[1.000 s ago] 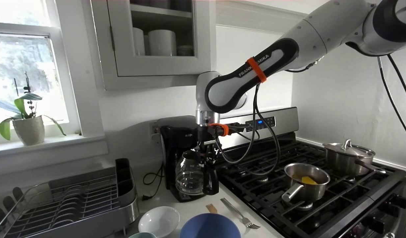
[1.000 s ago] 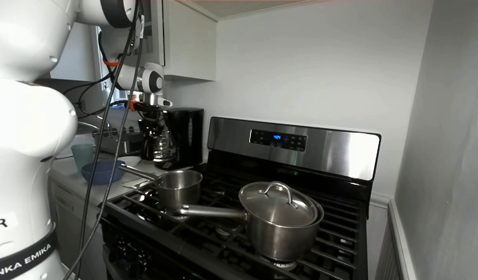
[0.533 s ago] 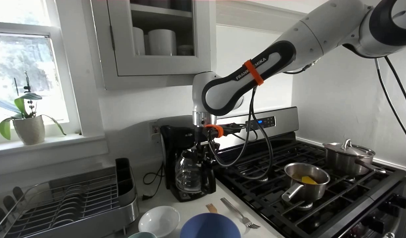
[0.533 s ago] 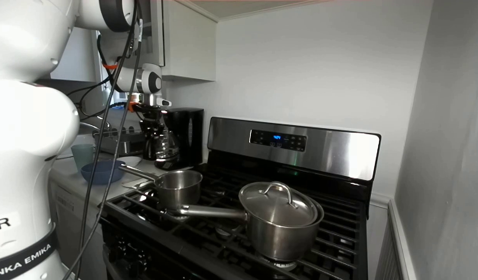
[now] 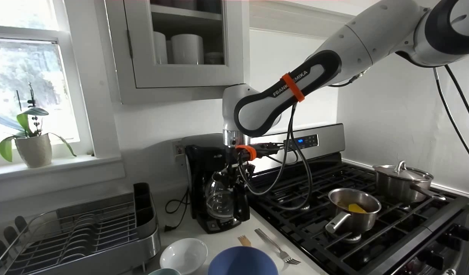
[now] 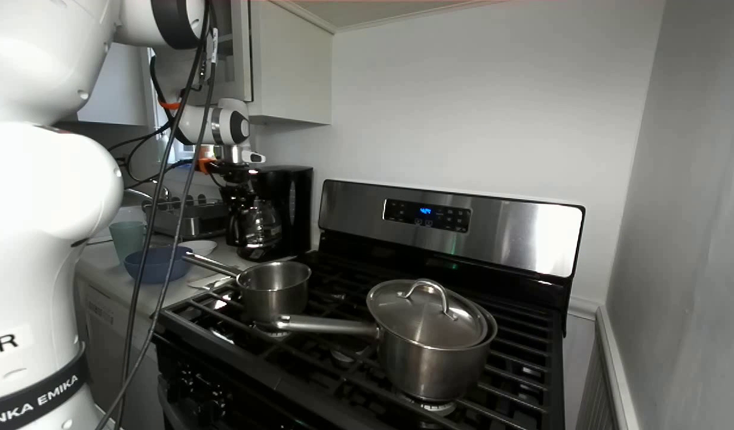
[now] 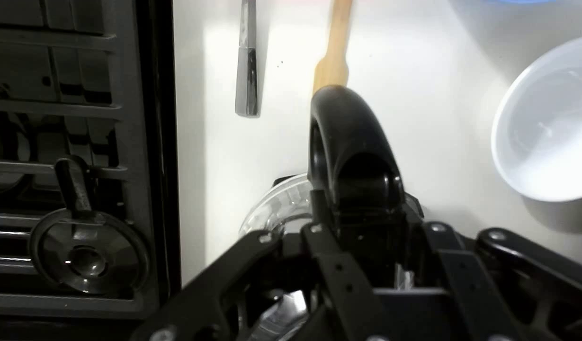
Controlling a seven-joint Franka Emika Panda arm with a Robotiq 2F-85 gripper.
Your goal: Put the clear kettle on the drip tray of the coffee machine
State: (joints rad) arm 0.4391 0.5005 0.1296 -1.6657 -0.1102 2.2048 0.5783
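Note:
The clear kettle point(image 5: 220, 200) is a round glass pot with a dark handle. It also shows in an exterior view point(image 6: 263, 227), and its handle fills the middle of the wrist view point(image 7: 350, 128). My gripper point(image 7: 364, 213) is shut on the kettle by the base of its handle, fingers on both sides; it also shows in an exterior view point(image 5: 238, 179). The coffee machine point(image 6: 298, 206) stands black behind the kettle, also in an exterior view point(image 5: 198, 164). The kettle's belly is inside its recess, over the drip tray point(image 5: 219, 226). I cannot tell whether the bottom touches the tray.
A white bowl point(image 5: 184, 255), a blue bowl point(image 5: 242, 262), a wooden utensil point(image 7: 332, 66) and a fork point(image 5: 276, 246) lie on the counter in front. A dish rack point(image 5: 85, 233) stands beside. The stove carries a saucepan point(image 5: 354, 210) and a lidded pot point(image 6: 432, 352). A cabinet point(image 5: 184, 80) hangs above.
The kettle, held throughout, has moved back toward the coffee machine, and its bottom appears higher in an exterior view. The gripper and forearm have moved with it.

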